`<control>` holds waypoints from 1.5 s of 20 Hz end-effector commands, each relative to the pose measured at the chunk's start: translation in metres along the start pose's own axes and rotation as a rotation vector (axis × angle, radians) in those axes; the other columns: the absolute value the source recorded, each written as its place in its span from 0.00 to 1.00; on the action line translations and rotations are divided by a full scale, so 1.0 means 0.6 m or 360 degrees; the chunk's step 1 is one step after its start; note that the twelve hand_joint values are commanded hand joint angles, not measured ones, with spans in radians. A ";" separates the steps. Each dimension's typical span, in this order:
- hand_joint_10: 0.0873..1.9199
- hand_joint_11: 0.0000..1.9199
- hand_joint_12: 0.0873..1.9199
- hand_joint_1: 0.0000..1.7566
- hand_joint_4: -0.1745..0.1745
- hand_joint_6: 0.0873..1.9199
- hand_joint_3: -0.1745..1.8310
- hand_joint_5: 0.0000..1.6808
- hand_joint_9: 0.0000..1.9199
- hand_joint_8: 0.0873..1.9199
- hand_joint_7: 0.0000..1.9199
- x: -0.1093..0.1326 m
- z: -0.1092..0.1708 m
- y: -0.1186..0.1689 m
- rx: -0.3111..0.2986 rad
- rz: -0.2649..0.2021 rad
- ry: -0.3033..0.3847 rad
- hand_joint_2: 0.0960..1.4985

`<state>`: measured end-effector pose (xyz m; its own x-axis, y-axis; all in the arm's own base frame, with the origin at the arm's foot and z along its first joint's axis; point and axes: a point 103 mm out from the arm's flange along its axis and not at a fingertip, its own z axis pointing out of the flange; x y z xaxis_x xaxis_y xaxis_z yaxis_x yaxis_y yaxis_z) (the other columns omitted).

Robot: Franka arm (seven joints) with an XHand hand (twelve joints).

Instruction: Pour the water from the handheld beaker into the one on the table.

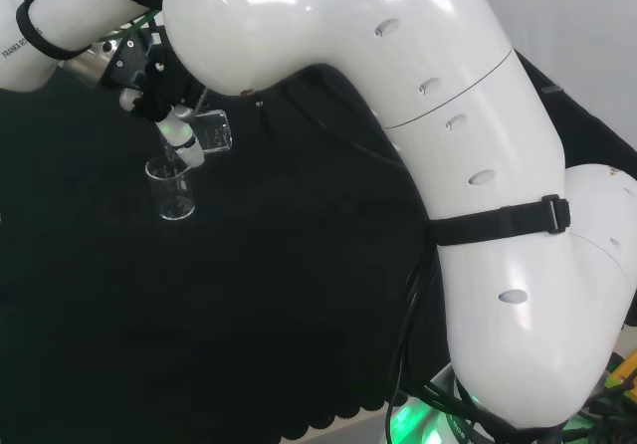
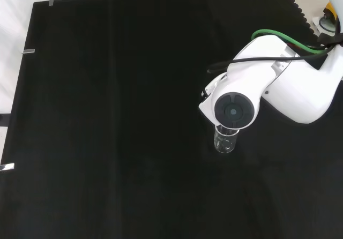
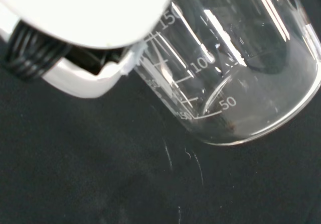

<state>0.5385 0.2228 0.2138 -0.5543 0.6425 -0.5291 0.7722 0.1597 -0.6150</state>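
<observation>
Two clear beakers show in the head view: a handheld beaker (image 1: 212, 131) tipped over on its side in the robot hand (image 1: 149, 76), and just below it, to the left, a standing beaker (image 1: 171, 189) upright on the black cloth. The robot hand's black and white fingers (image 1: 180, 130) are curled round the tilted vessel, its mouth leaning toward the rim of the one beneath. Whether any water runs between them I cannot tell.

Up close in the wrist view, the handheld beaker (image 3: 235, 68) carries white graduation lines and numerals printed up its wall, with a thick rounded base that catches the light. A blurred white part of the robot hand (image 3: 85, 13) lies against its side.

From the front view, the standing beaker (image 2: 225, 140) sits right of the cloth's middle, partly under a big white arm link (image 2: 262, 83) with a round grey cap.

The tabletop (image 2: 107, 116) is covered in black cloth with a scalloped edge, clipped down at the far and left edges in that view. A green cable (image 2: 278, 38) runs along the arm.
</observation>
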 end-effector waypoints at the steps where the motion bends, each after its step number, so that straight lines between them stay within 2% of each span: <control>1: 0.00 0.71 0.30 0.82 0.00 0.19 0.41 0.82 0.83 0.24 0.72 0.001 0.009 -0.003 0.0018 -0.0004 -0.0010 0.35; 16: 0.00 0.71 0.30 0.82 0.00 0.19 0.41 0.82 0.83 0.24 0.72 0.013 -0.005 -0.001 0.0063 0.0008 -0.0058 0.35; 30: 0.00 0.71 0.30 0.82 0.00 0.19 0.41 0.82 0.83 0.24 0.72 0.007 -0.002 -0.003 0.0062 0.0001 -0.0072 0.35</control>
<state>0.5353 0.2279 0.2131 -0.5620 0.6137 -0.5546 0.7632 0.1262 -0.6337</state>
